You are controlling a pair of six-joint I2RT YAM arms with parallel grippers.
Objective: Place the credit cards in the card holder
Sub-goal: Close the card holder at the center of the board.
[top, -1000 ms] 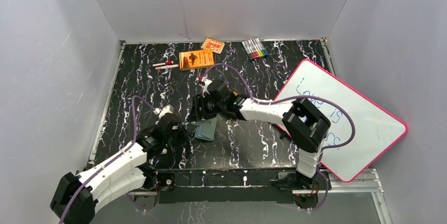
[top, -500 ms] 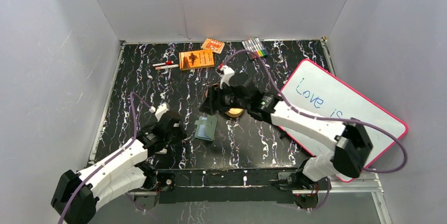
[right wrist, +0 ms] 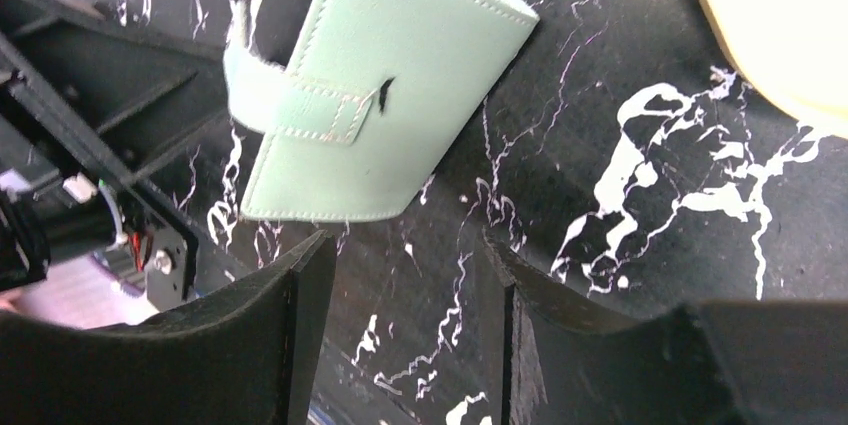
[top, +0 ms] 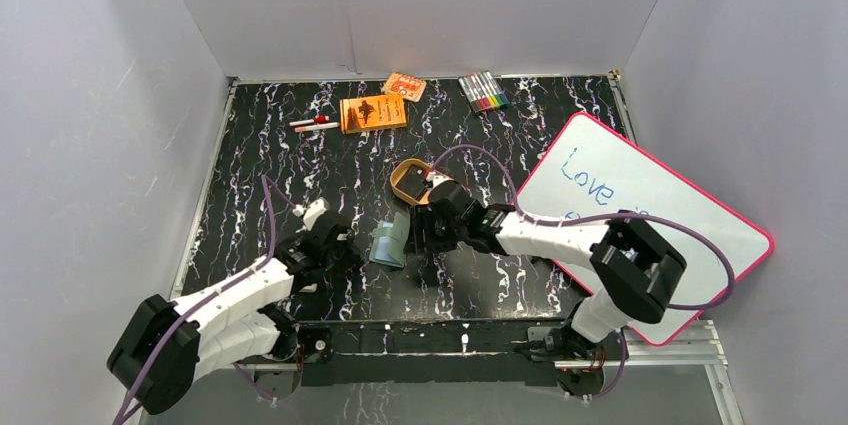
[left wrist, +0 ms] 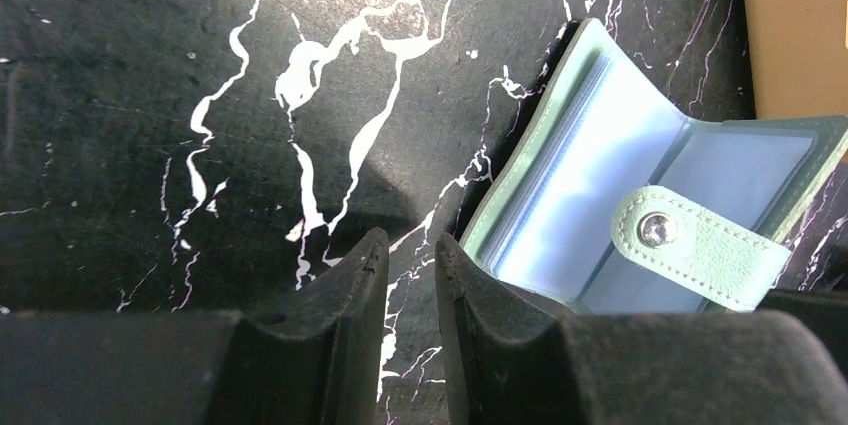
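Sage-green card holder (top: pixel 390 242), pale blue inside; black white-veined table (top: pixel 545 117); orange booklet (top: pixel 373 112)

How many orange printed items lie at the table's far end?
2: the larger orange booklet near the far edge, and a smaller orange packet just behind its right end. Nothing there looks hidden.

A fixed camera looks down on the whole black marbled tabletop (top: pixel 250 145) from the near side; both wrist cameras sit close above it — each framing the sage-green folding wallet (right wrist: pixel 400 65).
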